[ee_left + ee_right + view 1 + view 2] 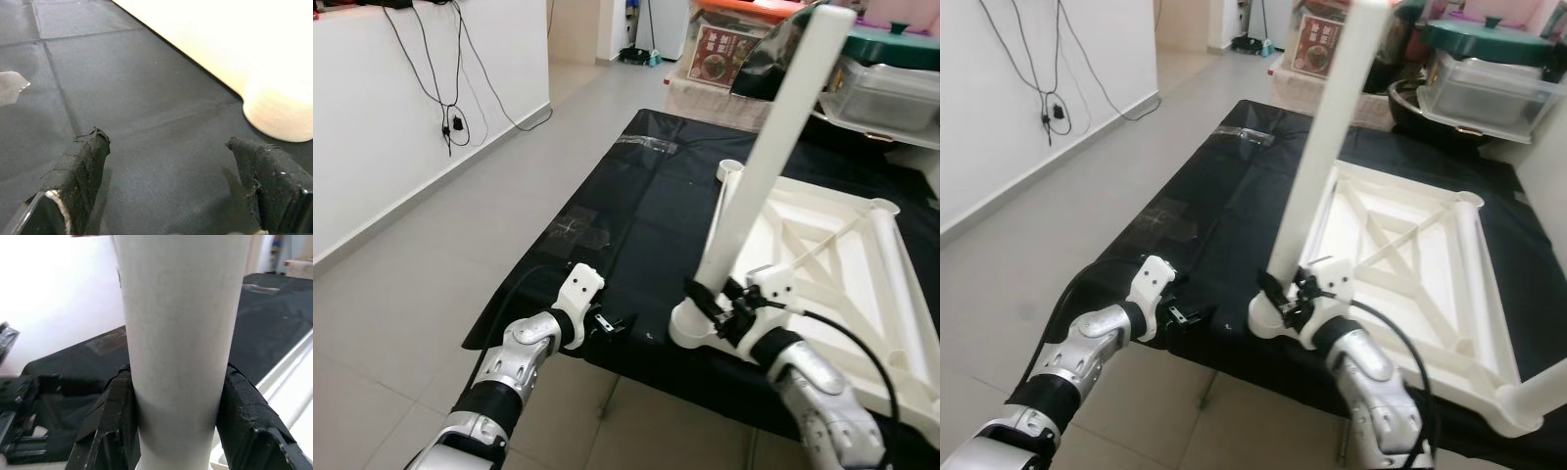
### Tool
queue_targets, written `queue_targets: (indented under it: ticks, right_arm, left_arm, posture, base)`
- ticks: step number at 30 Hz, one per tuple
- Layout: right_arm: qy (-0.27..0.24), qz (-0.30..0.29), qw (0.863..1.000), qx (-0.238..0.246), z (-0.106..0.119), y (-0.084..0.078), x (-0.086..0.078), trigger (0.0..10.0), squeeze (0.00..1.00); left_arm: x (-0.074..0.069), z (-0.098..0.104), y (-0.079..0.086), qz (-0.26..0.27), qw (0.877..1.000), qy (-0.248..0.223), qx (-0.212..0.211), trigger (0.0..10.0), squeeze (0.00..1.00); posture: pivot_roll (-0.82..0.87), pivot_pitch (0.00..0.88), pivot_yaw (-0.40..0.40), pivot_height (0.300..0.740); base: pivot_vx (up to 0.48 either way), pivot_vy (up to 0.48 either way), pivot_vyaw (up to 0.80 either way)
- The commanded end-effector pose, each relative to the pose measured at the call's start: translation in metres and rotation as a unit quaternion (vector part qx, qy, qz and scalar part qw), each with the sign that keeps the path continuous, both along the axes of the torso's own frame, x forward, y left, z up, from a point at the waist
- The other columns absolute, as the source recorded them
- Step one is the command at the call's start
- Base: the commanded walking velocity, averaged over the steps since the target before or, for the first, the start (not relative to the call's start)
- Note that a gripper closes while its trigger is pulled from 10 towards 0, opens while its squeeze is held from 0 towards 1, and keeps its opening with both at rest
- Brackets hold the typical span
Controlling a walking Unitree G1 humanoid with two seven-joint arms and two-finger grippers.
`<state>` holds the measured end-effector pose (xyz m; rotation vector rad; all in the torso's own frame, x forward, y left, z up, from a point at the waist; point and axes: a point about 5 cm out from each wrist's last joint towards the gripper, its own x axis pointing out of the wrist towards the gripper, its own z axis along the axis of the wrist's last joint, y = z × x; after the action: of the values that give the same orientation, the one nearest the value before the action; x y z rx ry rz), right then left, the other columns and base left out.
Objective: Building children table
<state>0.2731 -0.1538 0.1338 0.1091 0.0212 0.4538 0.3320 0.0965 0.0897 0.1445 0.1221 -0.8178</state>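
Right end effector (176, 421) clamps upright table leg (773, 166).

Silver arms, black cables, black-fingered right hand (1285, 302)

A white plastic children's tabletop (822, 245) lies upside down on a black-covered desk (636, 196), its underside showing raised rims and crossed diagonal ribs. One long white round leg (773, 147) stands upright in the near-left corner socket (690, 328), leaning slightly. A second white leg (722, 201) rises from the tabletop's near-right corner. At the far right corner (881, 208) the socket is visible with no leg in it.
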Motion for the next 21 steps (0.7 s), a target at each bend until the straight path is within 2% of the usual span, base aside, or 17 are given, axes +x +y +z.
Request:
queue_targets:
  ticks: [1, 2, 3, 5, 6, 8, 9, 10, 11, 12, 14, 15, 16, 17, 18, 19, 21]
  right_arm:
    - [0.048, -0.031, 0.998, 0.014, -0.019, 0.004, 0.002, 0.0, 0.00]
    - [0.048, -0.031, 0.998, 0.014, -0.019, 0.004, 0.002, 0.0, 0.00]
    - [0.047, -0.102, 0.994, 0.010, -0.018, -0.007, 0.008, 0.0, 0.00]
    - [0.047, -0.102, 0.994, 0.010, -0.018, -0.007, 0.008, 0.0, 0.00]
    - [0.071, -0.232, 0.970, 0.012, -0.021, -0.031, 0.014, 0.0, 0.00]
    - [0.071, -0.232, 0.970, 0.012, -0.021, -0.031, 0.014, 0.0, 0.00]
    - [0.096, -0.374, 0.922, 0.011, -0.025, -0.059, 0.007, 0.0, 0.00]
    - [0.117, -0.471, 0.874, 0.004, -0.029, -0.079, -0.006, 0.0, 0.00]
    - [0.117, -0.471, 0.874, 0.004, -0.029, -0.079, -0.006, 0.0, 0.00]
    - [0.129, -0.523, 0.843, -0.001, -0.031, -0.087, -0.019, 0.0, 0.00]
    - [0.130, -0.524, 0.842, -0.002, -0.029, -0.083, -0.026, 0.0, 0.00]
    - [0.128, -0.498, 0.858, 0.002, -0.026, -0.072, -0.026, 3.6, 0.00]
    - [0.128, -0.498, 0.858, 0.002, -0.026, -0.072, -0.026, 3.6, 0.00]
    - [0.123, -0.461, 0.879, 0.000, -0.023, -0.061, -0.023, 10.0, 0.00]
    - [0.123, -0.461, 0.879, 0.000, -0.023, -0.061, -0.023, 10.0, 0.00]
    - [0.103, -0.428, 0.898, -0.008, -0.017, -0.050, -0.020, 10.0, 0.00]
    - [0.103, -0.428, 0.898, -0.008, -0.017, -0.050, -0.020, 10.0, 0.00]
  left_arm:
    - [-0.001, -0.003, 0.004, 0.000, 1.000, 0.003, 0.007, 10.0, 0.00]
    - [-0.001, -0.003, 0.004, 0.000, 1.000, 0.003, 0.007, 10.0, 0.00]
    - [0.000, -0.002, 0.004, -0.001, 1.000, 0.003, 0.008, 10.0, 0.00]
    - [0.000, -0.002, 0.004, -0.001, 1.000, 0.003, 0.008, 10.0, 0.00]
    - [0.002, 0.000, 0.002, -0.004, 1.000, 0.002, 0.009, 10.0, 0.00]
    - [0.002, 0.000, 0.002, -0.004, 1.000, 0.002, 0.009, 10.0, 0.00]
    - [0.002, 0.001, 0.000, -0.007, 1.000, 0.001, 0.007, 10.0, 0.00]
    - [0.002, 0.000, -0.002, -0.009, 1.000, 0.000, 0.006, 10.0, 0.00]
    - [0.002, 0.000, -0.002, -0.009, 1.000, 0.000, 0.006, 10.0, 0.00]
    - [0.001, -0.001, -0.003, -0.010, 1.000, 0.001, 0.006, 10.0, 0.00]
    - [0.000, -0.002, -0.002, -0.010, 1.000, 0.002, 0.006, 10.0, 0.00]
    - [-0.001, -0.002, -0.002, -0.010, 1.000, 0.003, 0.007, 10.0, 0.00]
    - [-0.001, -0.002, -0.002, -0.010, 1.000, 0.003, 0.007, 10.0, 0.00]
    - [-0.001, -0.003, -0.001, -0.010, 1.000, 0.004, 0.008, 10.0, 0.00]
    - [-0.001, -0.003, -0.001, -0.010, 1.000, 0.004, 0.008, 10.0, 0.00]
    - [-0.001, -0.004, 0.000, -0.009, 1.000, 0.005, 0.009, 10.0, 0.00]
    - [-0.001, -0.004, 0.000, -0.009, 1.000, 0.005, 0.009, 10.0, 0.00]
  posture:
    - [0.14, 0.000, -0.117, 0.740]
    - [0.14, 0.000, -0.117, 0.740]
    - [0.13, 0.000, -0.111, 0.740]
    - [0.13, 0.000, -0.111, 0.740]
    - [0.12, 0.000, -0.108, 0.740]
    - [0.12, 0.000, -0.108, 0.740]
    - [0.12, 0.000, -0.109, 0.740]
    - [0.12, 0.000, -0.109, 0.740]
    - [0.12, 0.000, -0.109, 0.740]
    - [0.12, 0.000, -0.107, 0.740]
    - [0.12, 0.000, -0.107, 0.740]
    - [0.12, 0.000, -0.107, 0.740]
    - [0.12, 0.000, -0.107, 0.740]
    - [0.11, 0.000, -0.106, 0.740]
    - [0.11, 0.000, -0.106, 0.740]
    - [0.11, 0.000, -0.102, 0.740]
    - [0.11, 0.000, -0.102, 0.740]
  base:
    - [0.000, 0.000, 0.00]
    - [0.000, 0.000, 0.00]
    - [0.000, 0.000, 0.00]
    - [0.000, 0.000, 0.00]
    - [0.000, 0.000, 0.00]
    - [0.000, 0.000, 0.00]
    - [0.000, 0.000, 0.00]
    - [0.000, 0.000, 0.00]
    - [0.000, 0.000, 0.00]
    - [0.000, 0.000, 0.00]
    - [0.000, 0.000, 0.00]
    - [0.000, 0.000, 0.00]
    - [0.000, 0.000, 0.00]
    - [0.000, 0.000, 0.00]
    - [0.000, 0.000, 0.00]
    - [0.000, 0.000, 0.00]
    - [0.000, 0.000, 0.00]
